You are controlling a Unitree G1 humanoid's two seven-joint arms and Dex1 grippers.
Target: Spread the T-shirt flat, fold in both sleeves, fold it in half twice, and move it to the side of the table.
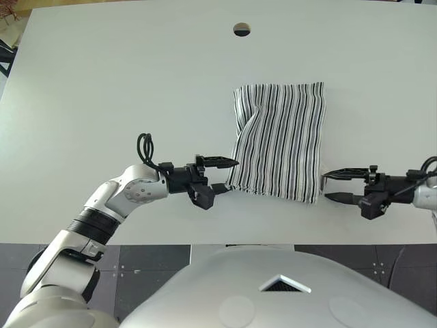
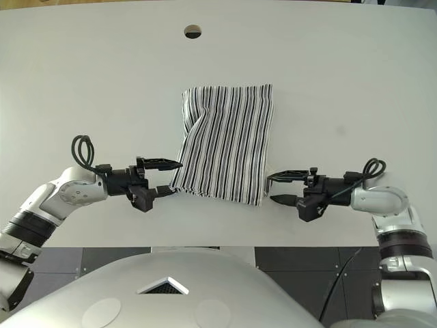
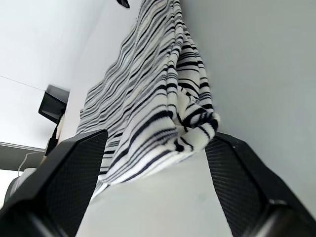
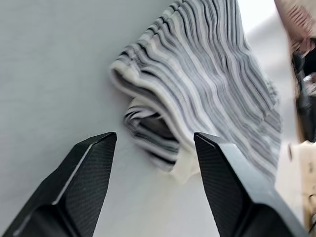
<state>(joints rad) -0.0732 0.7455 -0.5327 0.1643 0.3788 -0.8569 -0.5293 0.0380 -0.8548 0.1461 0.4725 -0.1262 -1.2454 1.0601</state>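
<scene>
The black-and-white striped T-shirt (image 1: pixel 281 140) lies folded into a tall rectangle on the white table (image 1: pixel 102 123), right of centre. Its far left part is rumpled. My left gripper (image 1: pixel 228 175) stands open at the shirt's near left corner (image 3: pixel 195 123), with that corner between its fingers. On the other side, my right gripper (image 1: pixel 332 186) is open just beside the near right corner (image 4: pixel 153 133), a small gap apart from the cloth. Neither gripper holds anything.
A round cable hole (image 1: pixel 242 29) sits in the table near its far edge. Bare white tabletop stretches wide to the left of the shirt, with a narrower strip to the right. The near table edge (image 1: pixel 205 244) runs just below both grippers.
</scene>
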